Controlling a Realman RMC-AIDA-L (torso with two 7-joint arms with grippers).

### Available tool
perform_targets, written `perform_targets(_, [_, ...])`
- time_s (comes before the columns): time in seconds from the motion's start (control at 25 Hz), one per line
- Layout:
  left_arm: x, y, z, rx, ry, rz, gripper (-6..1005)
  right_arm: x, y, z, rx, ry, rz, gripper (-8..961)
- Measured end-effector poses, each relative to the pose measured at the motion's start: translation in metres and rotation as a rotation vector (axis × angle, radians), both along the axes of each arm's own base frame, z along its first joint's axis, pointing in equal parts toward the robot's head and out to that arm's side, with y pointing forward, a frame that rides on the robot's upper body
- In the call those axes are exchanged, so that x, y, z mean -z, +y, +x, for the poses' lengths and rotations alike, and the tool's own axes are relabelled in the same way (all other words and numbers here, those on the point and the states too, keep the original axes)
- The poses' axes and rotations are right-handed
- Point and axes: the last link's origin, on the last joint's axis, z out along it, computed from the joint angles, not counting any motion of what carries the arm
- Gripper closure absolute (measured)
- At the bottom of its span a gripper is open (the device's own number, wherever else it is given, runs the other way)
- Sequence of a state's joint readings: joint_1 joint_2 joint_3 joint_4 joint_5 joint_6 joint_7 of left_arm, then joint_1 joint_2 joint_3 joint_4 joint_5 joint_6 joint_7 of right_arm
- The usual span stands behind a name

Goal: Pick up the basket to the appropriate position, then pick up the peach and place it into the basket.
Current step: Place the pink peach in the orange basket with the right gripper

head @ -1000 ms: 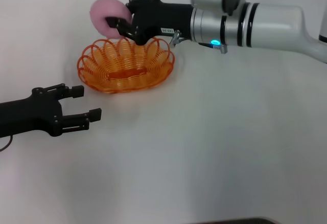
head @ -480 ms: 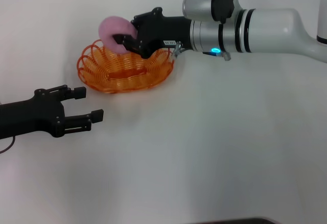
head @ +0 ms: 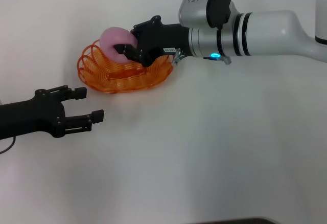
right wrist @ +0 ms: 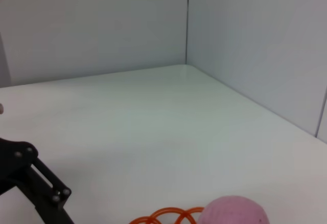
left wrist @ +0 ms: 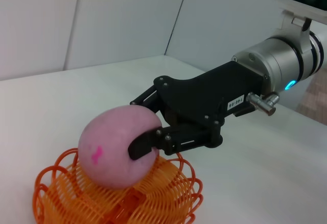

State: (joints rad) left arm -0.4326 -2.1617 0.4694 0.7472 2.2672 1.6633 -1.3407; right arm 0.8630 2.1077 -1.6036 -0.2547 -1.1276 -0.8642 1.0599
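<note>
Right hand (head: 124, 50) clamped, arm outstretched; left hand (head: 88, 104) spread, low.

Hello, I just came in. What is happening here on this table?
The robot's right tool is shut on the pink peach and holds it low over the orange basket, which stands on the white table. In the left wrist view the peach is held above the woven plastic, and it is not yet let go. The left tool is open and empty, apart from the basket, nearer the robot.
</note>
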Motion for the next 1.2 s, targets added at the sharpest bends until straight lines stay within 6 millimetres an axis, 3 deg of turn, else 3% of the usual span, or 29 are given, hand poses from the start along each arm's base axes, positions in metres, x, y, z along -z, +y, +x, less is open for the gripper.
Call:
perform_targets(0.8, [0.0034,-0.0027,-0.0007,-0.008,-0.006,-0.014,174,0.0034,-0.0041,-0.0016,-0.036,-0.007,-0.003,631])
perform_targets(0.92, [0.0035,-0.0025,-0.0007,-0.008,-0.005,-0.014,174,0.0032,-0.0037,-0.0022,-0.038,-0.005,0.000,426])
perform_targets(1.2, [0.0035,-0.0021,-0.0012,-0.010,-0.002,-0.012,175,0.0038,-0.0042,-0.0031,-0.042,-0.004,-0.001,275])
